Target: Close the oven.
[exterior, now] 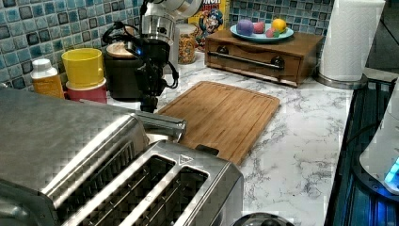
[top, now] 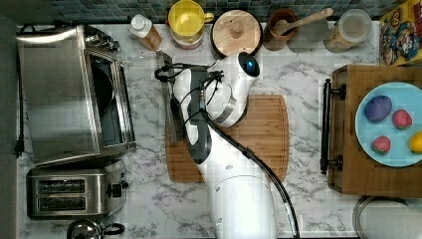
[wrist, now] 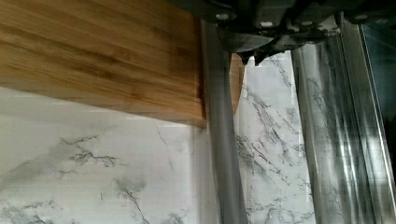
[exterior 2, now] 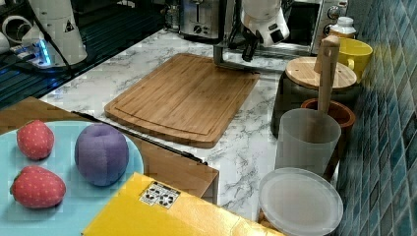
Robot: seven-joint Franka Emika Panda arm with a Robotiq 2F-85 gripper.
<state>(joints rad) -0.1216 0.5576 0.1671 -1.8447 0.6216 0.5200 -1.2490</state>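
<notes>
Claw [wrist: 254, 56], wrist view: my fingers hang just above the oven's bar handle [wrist: 224, 154]; whether they are parted or clenched I cannot tell.

Top view: oven [top: 59, 94] at the top view's left on the marble surface [top: 303, 74], its glass door [top: 147, 94] dropped flat toward the cutting board [top: 263, 134]. I judge the door rigid, hinged, fairly heavy, the glass fragile; the bar is the place to lift.

Left view: my claw [exterior: 149, 104] over the handle [exterior: 162, 123]; cereal box [exterior: 209, 19] lettering partly hidden, perhaps "CRUNCH".

Right view: oven [exterior 2: 314, 24] far behind the board; yellow box [exterior 2: 167, 211] label unreadable.
</notes>
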